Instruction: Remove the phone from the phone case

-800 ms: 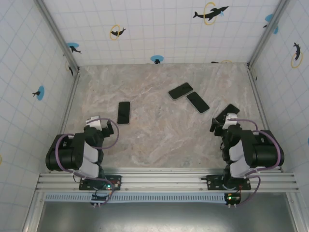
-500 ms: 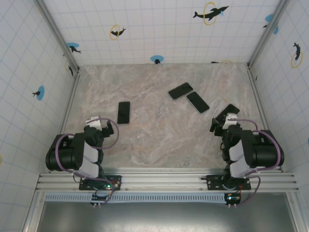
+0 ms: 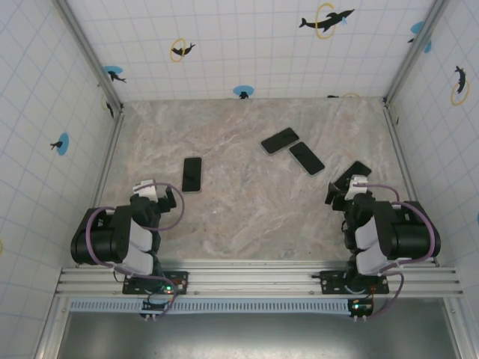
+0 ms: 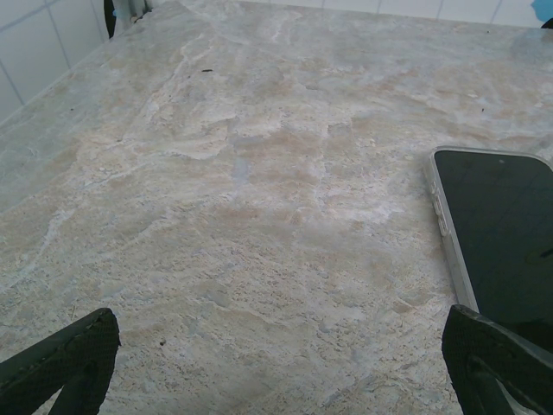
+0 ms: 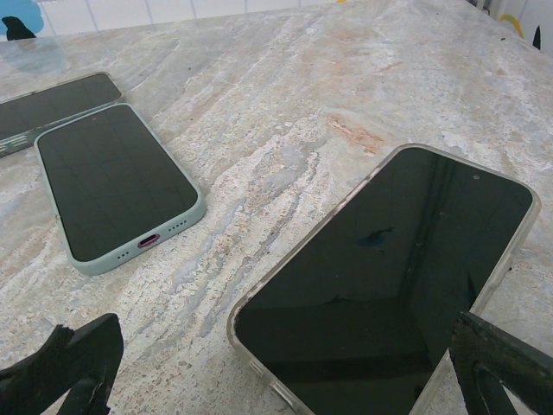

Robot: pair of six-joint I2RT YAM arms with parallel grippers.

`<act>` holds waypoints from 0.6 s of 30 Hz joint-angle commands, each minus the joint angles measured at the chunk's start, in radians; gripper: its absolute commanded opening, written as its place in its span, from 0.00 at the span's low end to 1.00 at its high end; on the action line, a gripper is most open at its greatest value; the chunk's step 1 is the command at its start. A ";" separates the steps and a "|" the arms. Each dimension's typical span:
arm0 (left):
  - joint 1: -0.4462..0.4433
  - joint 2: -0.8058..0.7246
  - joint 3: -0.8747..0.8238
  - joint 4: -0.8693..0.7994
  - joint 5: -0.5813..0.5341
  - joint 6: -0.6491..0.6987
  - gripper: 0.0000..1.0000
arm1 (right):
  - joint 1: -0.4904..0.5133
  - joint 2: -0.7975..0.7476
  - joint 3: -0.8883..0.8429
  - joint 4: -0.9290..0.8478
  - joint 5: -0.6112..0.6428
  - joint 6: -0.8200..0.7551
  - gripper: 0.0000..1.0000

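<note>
Nothing has moved since the earlier frame. The left tool (image 3: 160, 194) sits released at the desk's (image 3: 247, 221) 8 o'clock, jaws spread wide. The left phone (image 3: 192, 174) lies flat in its clear case at the tool's 1 o'clock, untouched. The far phone (image 3: 280, 140) and the green-cased phone (image 3: 307, 158) lie side by side towards the desk's 1 o'clock. The right tool (image 3: 342, 191), likewise released, sits at 4 o'clock, with the right phone (image 5: 389, 285), clear-cased, directly ahead at 12 o'clock

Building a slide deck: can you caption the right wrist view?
Open right pincer facing a clear-cased phone, a mint-cased phone lying apart beside it on the marble table.
</note>
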 commanded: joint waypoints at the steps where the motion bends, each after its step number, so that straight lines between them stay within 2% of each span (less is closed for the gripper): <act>1: 0.002 -0.022 0.014 -0.022 -0.004 -0.002 0.98 | -0.012 -0.038 -0.010 -0.012 0.007 0.013 0.99; 8: -0.041 -0.201 0.118 -0.334 -0.059 0.010 0.98 | 0.001 -0.221 0.031 -0.222 -0.006 -0.014 0.99; 13: -0.072 -0.316 0.323 -0.738 -0.082 -0.076 0.98 | 0.012 -0.350 0.106 -0.377 -0.073 -0.001 0.99; 17: -0.097 -0.296 0.547 -1.118 -0.150 -0.207 0.98 | 0.047 -0.413 0.220 -0.594 -0.124 0.005 0.99; 18: -0.104 -0.286 0.588 -1.185 -0.134 -0.249 0.98 | 0.059 -0.429 0.241 -0.638 -0.140 0.008 0.99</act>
